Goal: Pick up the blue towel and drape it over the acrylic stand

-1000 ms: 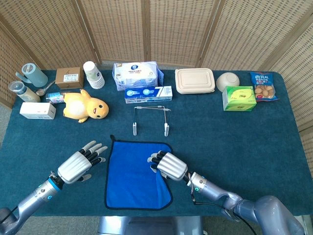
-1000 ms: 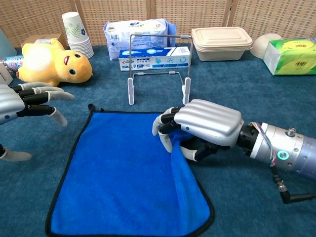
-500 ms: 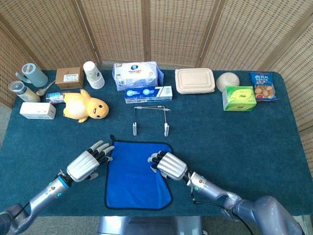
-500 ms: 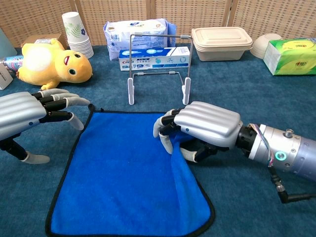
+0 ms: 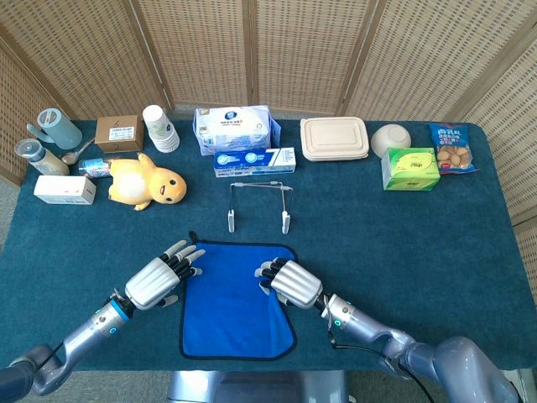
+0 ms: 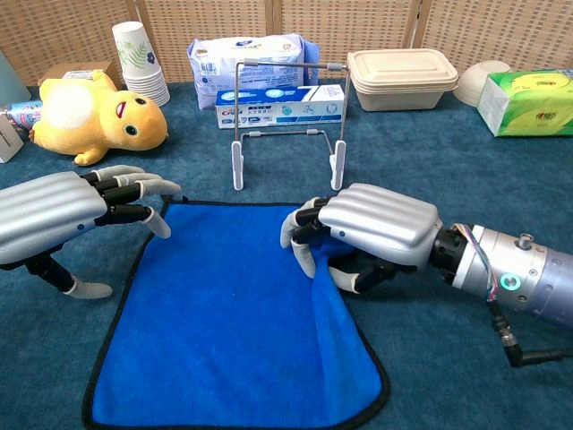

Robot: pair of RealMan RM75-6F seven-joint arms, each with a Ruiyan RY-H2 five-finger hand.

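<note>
The blue towel [image 5: 231, 306] [image 6: 224, 322] lies flat on the dark teal table, near the front edge. Behind it the acrylic stand [image 5: 260, 206] [image 6: 337, 155] stands upright with nothing on it. My right hand [image 5: 289, 283] [image 6: 372, 228] grips the towel's upper right edge, fingers curled over it and the cloth bunched beneath. My left hand [image 5: 159, 277] [image 6: 63, 215] is open, its spread fingertips reaching the towel's upper left corner and holding nothing.
A yellow plush duck [image 5: 149, 185] sits left of the stand. Along the back stand paper cups [image 5: 159, 128], a tissue pack [image 5: 235, 128], a long box [image 5: 254, 161], a lidded container [image 5: 334, 138], a bowl [image 5: 390, 138] and a green tissue box [image 5: 409, 168].
My left hand has moved right, from beside the towel to its upper left corner. The right hand has stayed on the towel's right edge.
</note>
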